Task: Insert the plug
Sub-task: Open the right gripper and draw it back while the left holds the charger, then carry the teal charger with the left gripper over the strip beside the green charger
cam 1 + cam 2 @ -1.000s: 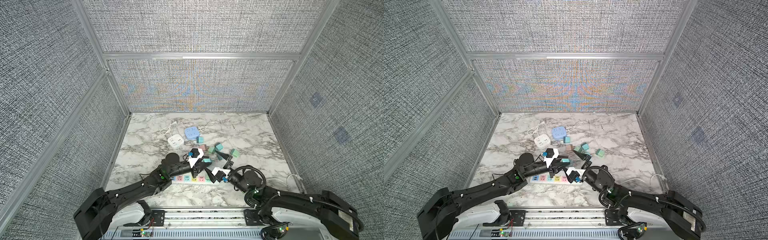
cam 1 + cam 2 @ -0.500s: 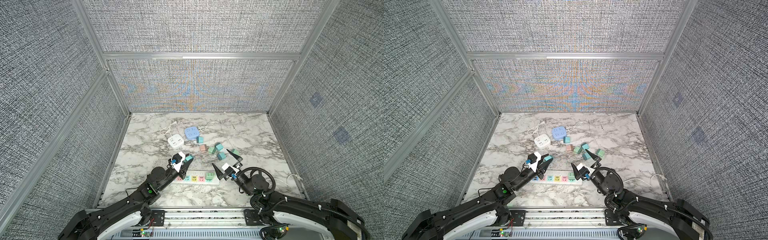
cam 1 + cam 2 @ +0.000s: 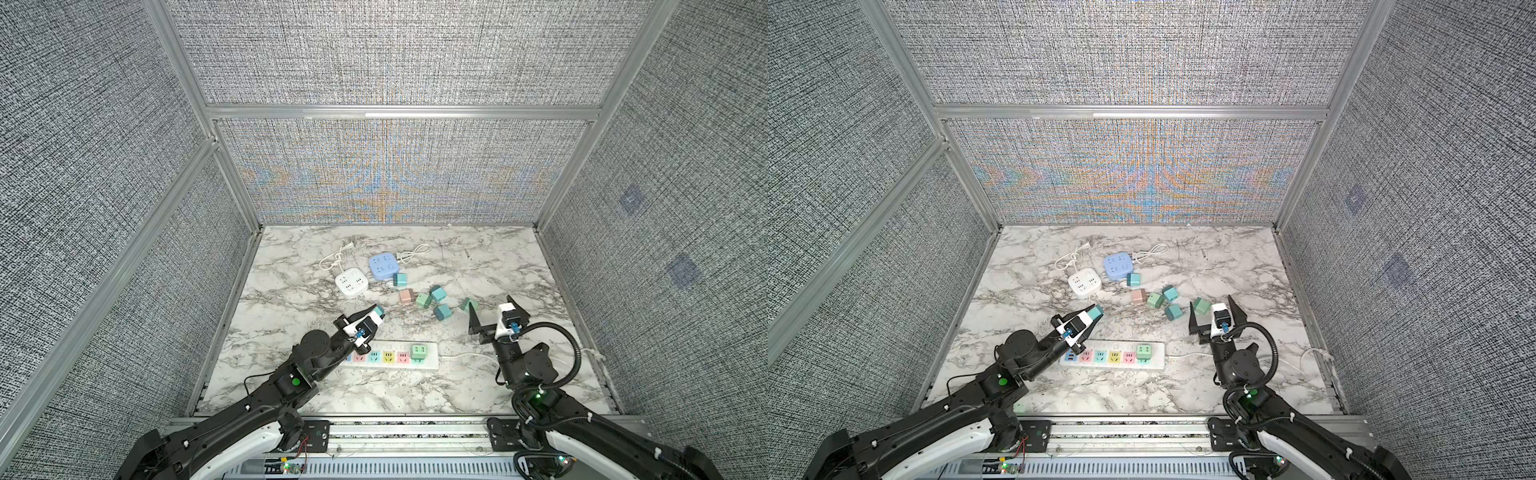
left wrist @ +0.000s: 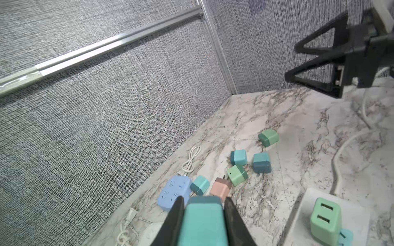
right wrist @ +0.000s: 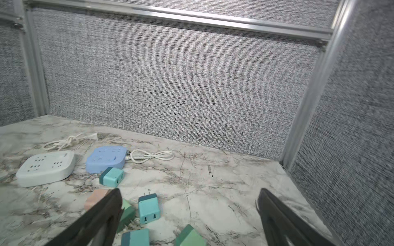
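A teal plug [image 3: 377, 310] [image 3: 1096, 310] [image 4: 203, 221] sits between the fingers of my left gripper [image 3: 373, 313] [image 3: 1093, 313] [image 4: 203, 205], which is shut on it. It hangs above the table just beyond the left end of the white power strip [image 3: 415, 365] [image 3: 1154, 364] [image 4: 302, 213]. The strip has a row of coloured sockets, and a green plug [image 3: 417, 352] [image 3: 1144, 352] [image 4: 325, 219] stands in its right end. My right gripper [image 3: 490, 302] [image 3: 1210, 302] [image 5: 188, 191] is open and empty, raised to the right of the strip.
Several loose teal, green and pink plugs [image 3: 437, 293] [image 5: 148, 207] lie behind the strip. A white socket cube [image 3: 352, 282] and a blue one [image 3: 383, 266] with coiled cords sit further back. The strip's cord [image 3: 461, 355] runs right. Grey walls enclose the table.
Both arms have drawn back from over the power strip. The left gripper went left and up with the teal plug. The right gripper moved right, still open.
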Available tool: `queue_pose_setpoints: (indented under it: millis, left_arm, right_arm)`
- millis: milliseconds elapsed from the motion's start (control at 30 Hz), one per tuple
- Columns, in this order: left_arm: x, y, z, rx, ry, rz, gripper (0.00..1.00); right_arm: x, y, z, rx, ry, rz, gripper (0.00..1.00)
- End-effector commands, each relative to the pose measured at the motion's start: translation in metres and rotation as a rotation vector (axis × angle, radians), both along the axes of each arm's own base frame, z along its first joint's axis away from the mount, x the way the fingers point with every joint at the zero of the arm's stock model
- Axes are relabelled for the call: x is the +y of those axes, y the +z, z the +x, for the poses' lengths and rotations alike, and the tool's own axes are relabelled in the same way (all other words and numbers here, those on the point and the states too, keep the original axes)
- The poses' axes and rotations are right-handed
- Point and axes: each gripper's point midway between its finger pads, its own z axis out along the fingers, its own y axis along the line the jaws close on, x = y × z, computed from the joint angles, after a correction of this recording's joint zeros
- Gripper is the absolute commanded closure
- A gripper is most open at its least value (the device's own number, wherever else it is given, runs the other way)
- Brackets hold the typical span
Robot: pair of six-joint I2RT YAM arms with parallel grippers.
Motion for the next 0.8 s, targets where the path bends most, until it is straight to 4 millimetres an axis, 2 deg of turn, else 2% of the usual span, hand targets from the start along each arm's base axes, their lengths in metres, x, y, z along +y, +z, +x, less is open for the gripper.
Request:
queue_pose_setpoints:
  millis: [0, 100, 233, 300, 400, 533, 767]
  left_arm:
    - [-0.008, -0.035, -0.011, 0.095, -0.066, 0.2, 1.0]
    - [-0.015, -0.044, -0.021, 0.144, -0.109, 0.272, 1.0]
    - [-0.015, -0.053, -0.024, 0.183, -0.103, 0.314, 1.0]
    - [-0.015, -0.056, -0.027, 0.199, -0.106, 0.321, 1.0]
    - [-0.017, -0.059, -0.032, 0.221, -0.127, 0.33, 1.0]
    - [-0.024, -0.066, -0.034, 0.229, -0.155, 0.367, 1.0]
    - [-0.034, -0.098, -0.035, 0.287, -0.176, 0.508, 1.0]
  right_arm:
    - [-0.023, -0.017, 0.004, 0.075, -0.063, 0.146, 0.0]
    - [-0.049, -0.034, 0.012, 0.127, -0.155, 0.219, 0.0]
    - [-0.078, -0.06, 0.02, 0.188, -0.255, 0.361, 0.01]
    - [-0.086, -0.072, 0.024, 0.216, -0.276, 0.412, 0.0]
    - [-0.088, -0.081, 0.03, 0.238, -0.269, 0.432, 0.01]
    - [-0.079, -0.083, 0.041, 0.293, -0.244, 0.398, 0.0]
    - [-0.085, -0.083, 0.034, 0.267, -0.261, 0.42, 0.0]
